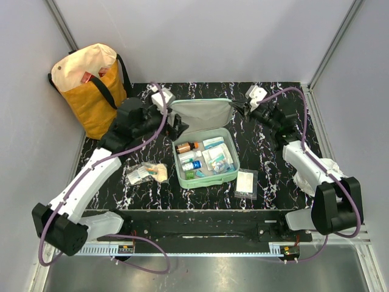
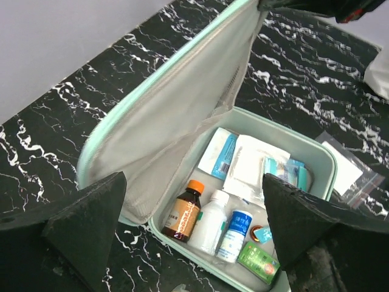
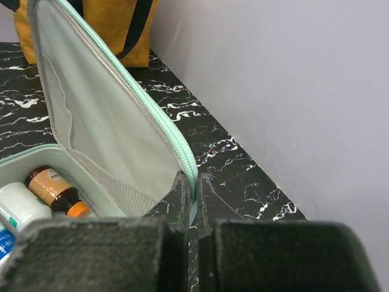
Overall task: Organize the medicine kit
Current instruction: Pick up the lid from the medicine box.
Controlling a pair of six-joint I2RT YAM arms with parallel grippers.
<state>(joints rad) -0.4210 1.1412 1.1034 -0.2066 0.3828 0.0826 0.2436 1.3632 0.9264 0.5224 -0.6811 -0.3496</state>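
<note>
right gripper [image 3: 193,182] is pinching shut on the zip rim of the lid [image 3: 109,121], propping it open | left gripper [image 2: 194,204] is hanging wide open and empty, just beside the lid | medicine kit [image 1: 178,167] is sitting mid-table [image 1: 267,164], bottles [image 2: 188,213] inside | wrapped packet [image 1: 146,173] is lying left, flat zip bag [image 1: 246,182] right, tote bag [image 1: 91,85] in the far-left corner

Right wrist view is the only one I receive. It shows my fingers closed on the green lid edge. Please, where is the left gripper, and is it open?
Observer: The left gripper is wide open and holds nothing. It looks down into the medicine kit from the kit's far left side.
Operator: Thank you. Does anything lie on the right of the kit?
Observer: Yes, a clear zip bag lies flat on the table, just beside the kit's right wall.
</note>
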